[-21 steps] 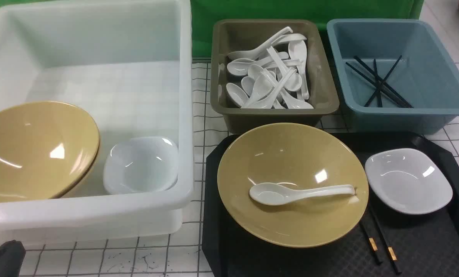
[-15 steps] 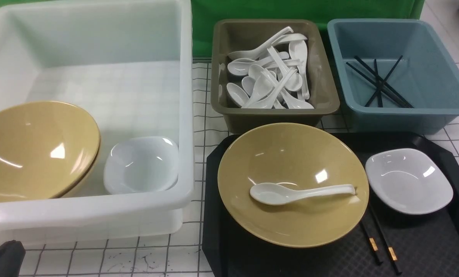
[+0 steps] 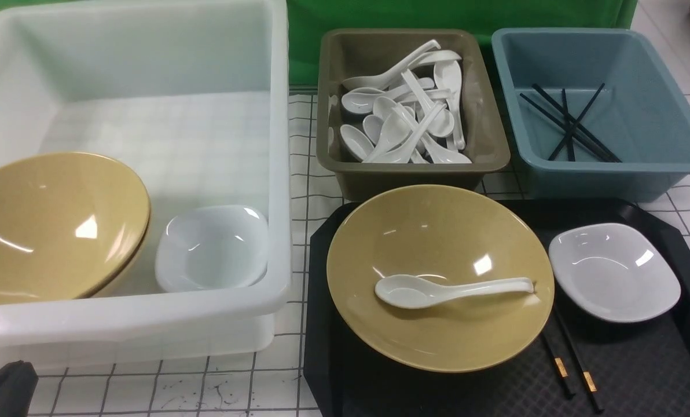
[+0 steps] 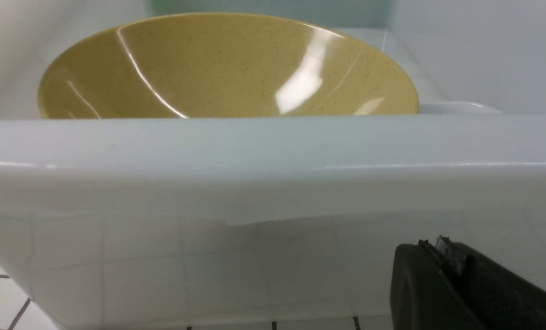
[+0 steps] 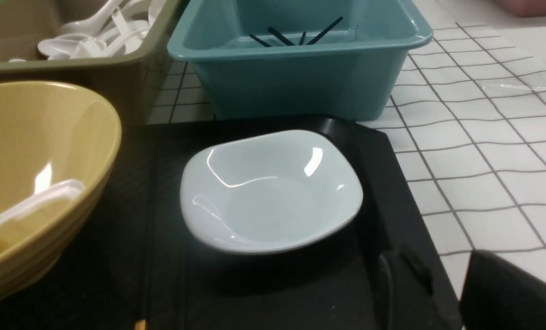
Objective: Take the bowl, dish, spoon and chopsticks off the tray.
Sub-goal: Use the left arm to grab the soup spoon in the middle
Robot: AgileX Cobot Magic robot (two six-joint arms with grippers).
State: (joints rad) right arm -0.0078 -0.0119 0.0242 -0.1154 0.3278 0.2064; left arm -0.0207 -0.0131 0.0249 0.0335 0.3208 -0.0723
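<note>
Spoon lies in bowl, whose rim overhangs chopsticks.

White tub at left; brown bin holds spoons, blue bin chopsticks.

— Where does the left tool sit?
— Low at the robot's left, jaws pressed together, gripping nothing.
— And the right tool?
— Low too, jaws parted, nothing between them.

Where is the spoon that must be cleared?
In the front view the spoon lies inside the yellow bowl at the left of the tray, handle toward the white dish.
</note>
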